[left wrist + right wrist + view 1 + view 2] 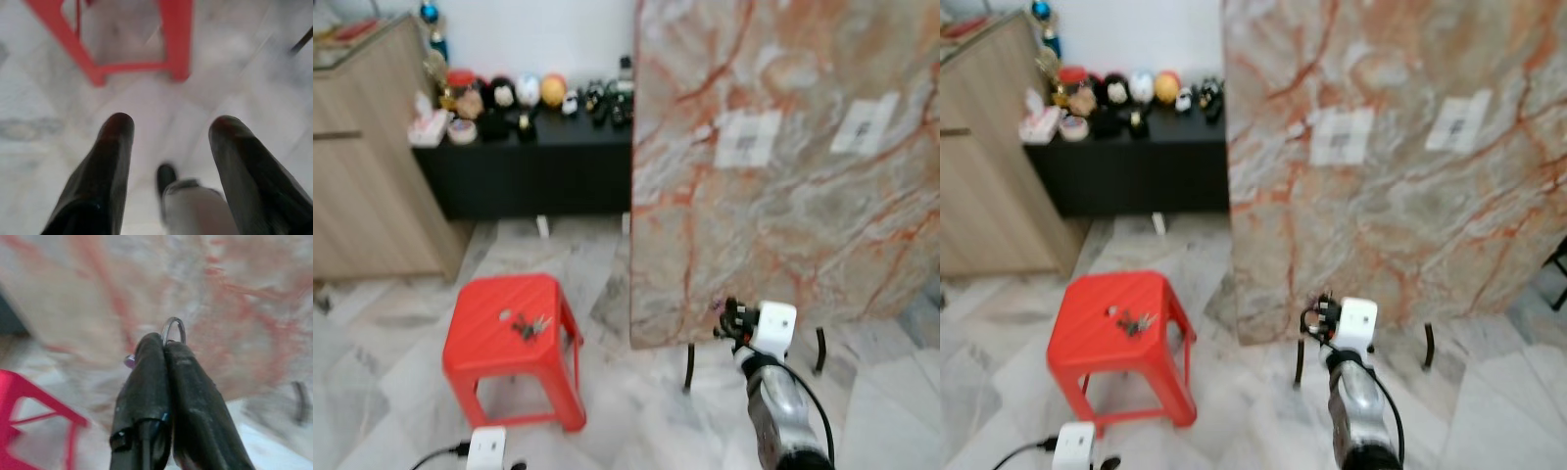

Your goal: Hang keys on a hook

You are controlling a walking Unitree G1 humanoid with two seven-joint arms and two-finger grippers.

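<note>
The right gripper (pixel 164 345) had its two black fingers pressed together on a metal key ring (pixel 173 330), held up just in front of a tall marble slab (pixel 783 166). The left gripper (pixel 171 129) hung low with fingers spread above the pale floor (pixel 44 112). A second bunch of keys (pixel 527 324) lay on a red plastic stool (pixel 504 338) to the left of the slab.
</note>
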